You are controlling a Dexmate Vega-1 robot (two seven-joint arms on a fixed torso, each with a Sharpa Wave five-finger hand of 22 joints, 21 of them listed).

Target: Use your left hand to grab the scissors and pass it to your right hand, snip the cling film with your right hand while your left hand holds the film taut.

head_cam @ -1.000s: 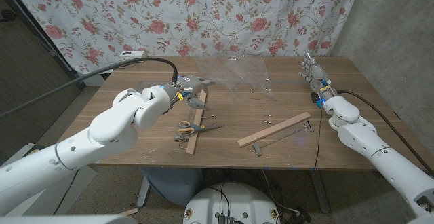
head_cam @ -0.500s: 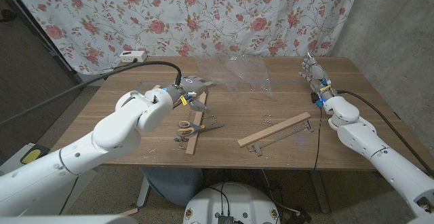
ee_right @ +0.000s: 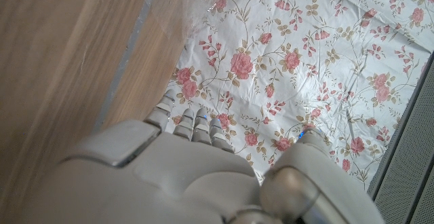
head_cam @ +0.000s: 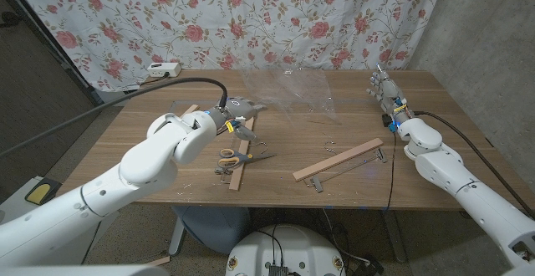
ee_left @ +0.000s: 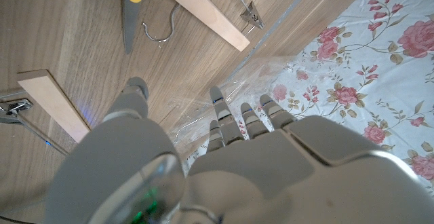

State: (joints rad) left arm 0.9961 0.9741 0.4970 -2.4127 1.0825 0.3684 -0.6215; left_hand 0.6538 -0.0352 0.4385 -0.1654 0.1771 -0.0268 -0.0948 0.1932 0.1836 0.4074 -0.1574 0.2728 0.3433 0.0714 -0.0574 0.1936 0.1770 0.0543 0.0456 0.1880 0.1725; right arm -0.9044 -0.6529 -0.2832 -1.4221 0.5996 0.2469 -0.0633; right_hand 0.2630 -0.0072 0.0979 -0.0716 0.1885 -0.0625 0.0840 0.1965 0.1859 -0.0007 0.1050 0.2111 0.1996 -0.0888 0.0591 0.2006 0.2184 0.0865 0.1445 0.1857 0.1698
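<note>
Scissors (head_cam: 236, 155) lie at lower centre-left of the head view, ungrasped, across a wooden strip (head_cam: 243, 148). Left hand (head_cam: 236, 117) hovers just above, fingers spread, empty, positioned for pickup. Right hand (head_cam: 384, 87) waits empty at upper right.

Your wooden surface (head_cam: 351, 188) carries yellow-handled scissors (head_cam: 238, 156) against one wooden strip (head_cam: 244, 149), a second strip (head_cam: 338, 160) to their right, and cling film (head_cam: 288, 92) near the back.
</note>
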